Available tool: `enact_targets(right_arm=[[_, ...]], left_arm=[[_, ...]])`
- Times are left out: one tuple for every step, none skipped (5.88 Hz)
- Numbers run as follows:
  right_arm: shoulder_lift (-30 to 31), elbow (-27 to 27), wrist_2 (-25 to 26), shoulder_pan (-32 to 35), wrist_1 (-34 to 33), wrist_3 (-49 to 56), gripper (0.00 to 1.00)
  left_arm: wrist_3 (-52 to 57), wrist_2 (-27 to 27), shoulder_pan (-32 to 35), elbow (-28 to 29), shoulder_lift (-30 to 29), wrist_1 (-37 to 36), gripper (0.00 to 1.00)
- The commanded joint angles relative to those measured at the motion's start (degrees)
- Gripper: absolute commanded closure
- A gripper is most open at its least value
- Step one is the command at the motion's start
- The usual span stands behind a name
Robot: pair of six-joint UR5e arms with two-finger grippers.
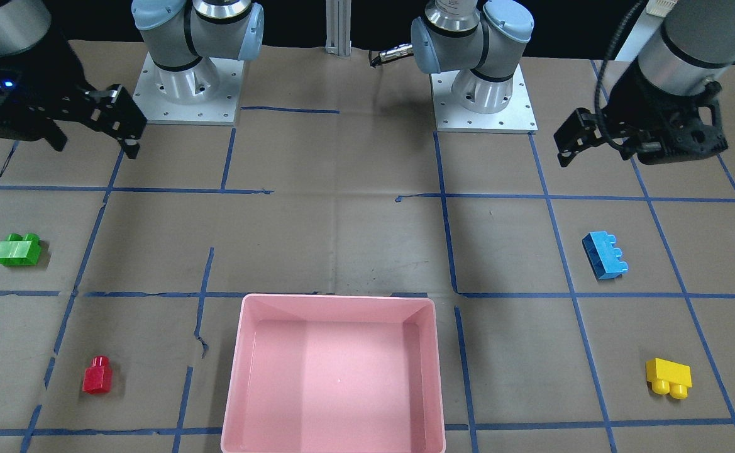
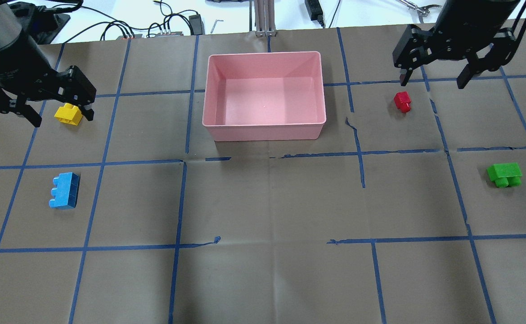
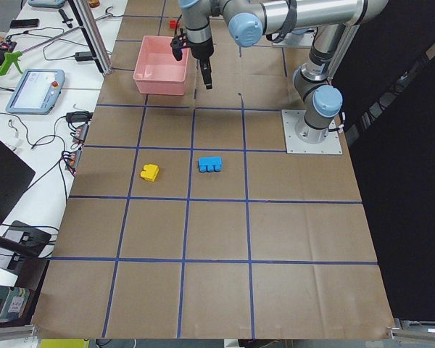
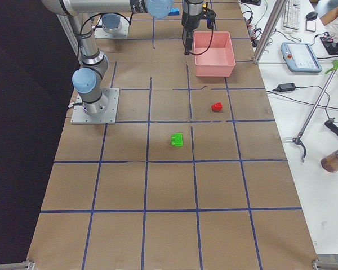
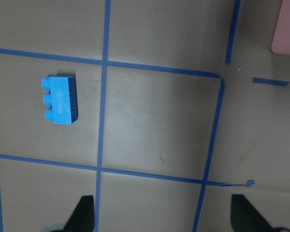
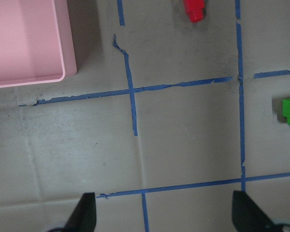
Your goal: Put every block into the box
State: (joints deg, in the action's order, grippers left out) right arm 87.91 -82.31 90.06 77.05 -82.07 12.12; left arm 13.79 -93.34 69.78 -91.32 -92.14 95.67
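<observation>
The pink box [image 2: 265, 96] stands empty at the table's middle, on the far side from the robot. The yellow brick [image 2: 68, 114] and the blue brick [image 2: 64, 190] lie to its left. The red brick [image 2: 402, 101] and the green brick [image 2: 505, 174] lie to its right. My left gripper [image 2: 61, 118] is open and empty, held high over the yellow and blue bricks' side. The left wrist view shows the blue brick [image 5: 60, 99] below it. My right gripper [image 2: 433, 82] is open and empty, held high near the red brick [image 6: 194, 9].
The table is covered in brown paper with a grid of blue tape. The two arm bases [image 1: 191, 82] [image 1: 483, 88] stand at the robot's edge. Cables and tools [image 2: 164, 27] lie beyond the far edge, behind the box.
</observation>
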Motion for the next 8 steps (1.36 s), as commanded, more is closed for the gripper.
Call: enact_targets(right_arm=[[-2.3,-0.2,0.7,-8.3,-0.5,14.5,0.0],[-3.3,-0.3,0.6,-14.1,-0.6,18.4,0.0],[-5.5,-0.7,0.5,-19.4,-2.9,23.8,0.0],[-6.4,-3.8,0.4,-22.4,-7.8,28.7,0.0],[-6.4,-8.7,0.5,-23.5,-14.7,30.1,0.0],[-6.5,-15.0,0.5,-23.6,-22.0,30.3,0.0],[-6.5,-21.0,0.6,-24.6,-29.1,31.3,0.0],[-7.0,-26.3,0.6,-25.7,-36.1,32.6,0.0]], left_arm=[[10.8,-0.2,-5.8,-8.0,-3.7,-15.2,0.01],[13.1,0.0,-8.4,-11.0,-7.7,-22.0,0.01],[16.2,0.0,-11.4,-13.4,-9.3,-25.1,0.01],[19.1,-0.2,-13.0,-16.7,-11.7,-31.9,0.01],[19.0,-0.1,-13.1,-19.1,-14.2,-37.3,0.01],[19.2,-0.2,-13.1,-19.8,-16.7,-39.8,0.01],[19.2,-0.3,-13.2,-19.7,-18.8,-40.5,0.01],[19.1,-0.7,-13.2,-19.8,-20.0,-40.4,0.01]])
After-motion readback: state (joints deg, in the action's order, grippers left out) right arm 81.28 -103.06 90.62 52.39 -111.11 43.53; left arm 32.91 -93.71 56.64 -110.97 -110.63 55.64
